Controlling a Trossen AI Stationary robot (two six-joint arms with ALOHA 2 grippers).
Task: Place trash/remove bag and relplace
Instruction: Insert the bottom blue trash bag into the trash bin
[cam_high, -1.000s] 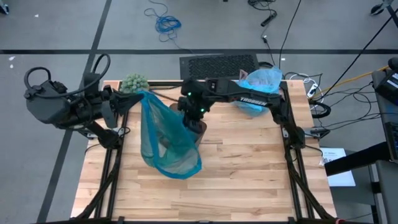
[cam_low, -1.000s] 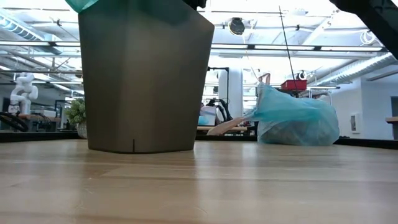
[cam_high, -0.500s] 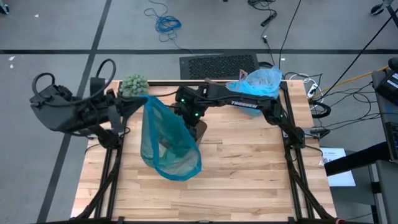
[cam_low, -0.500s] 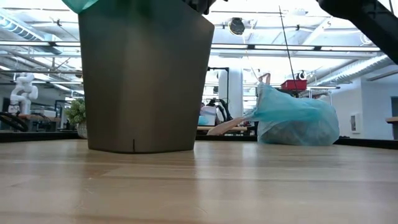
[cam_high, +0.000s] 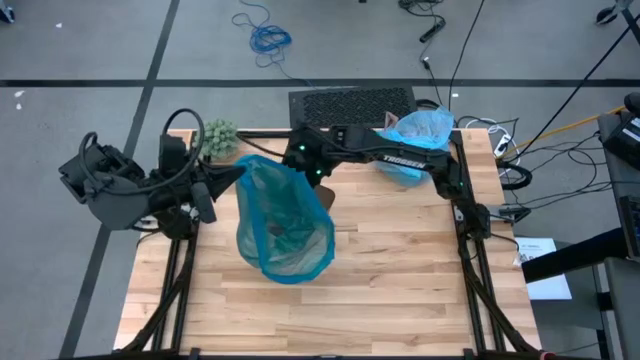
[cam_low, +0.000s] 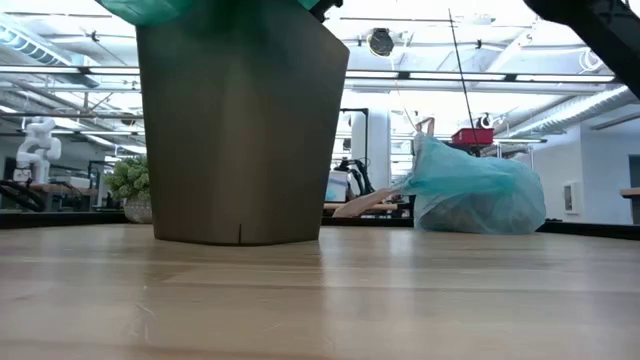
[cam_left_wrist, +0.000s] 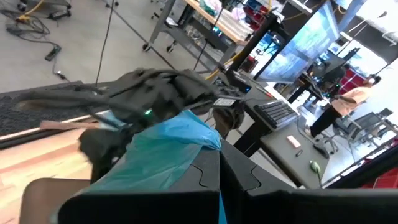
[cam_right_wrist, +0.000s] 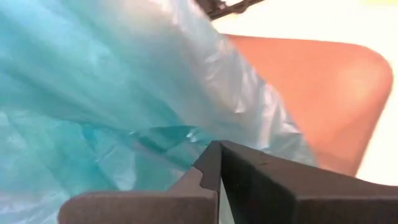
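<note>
My left pincer and right pincer, both pinching the darker teal-green plastic bag, are holding its mouth open over the brown bin; the sky-blue liner is lying beyond my right pincer on the counter.

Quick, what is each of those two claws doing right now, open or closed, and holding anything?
Left end effector: shut on the rim of the teal-green translucent plastic bag.
Right end effector: shut on the same bag's rim, opposite side.
</note>
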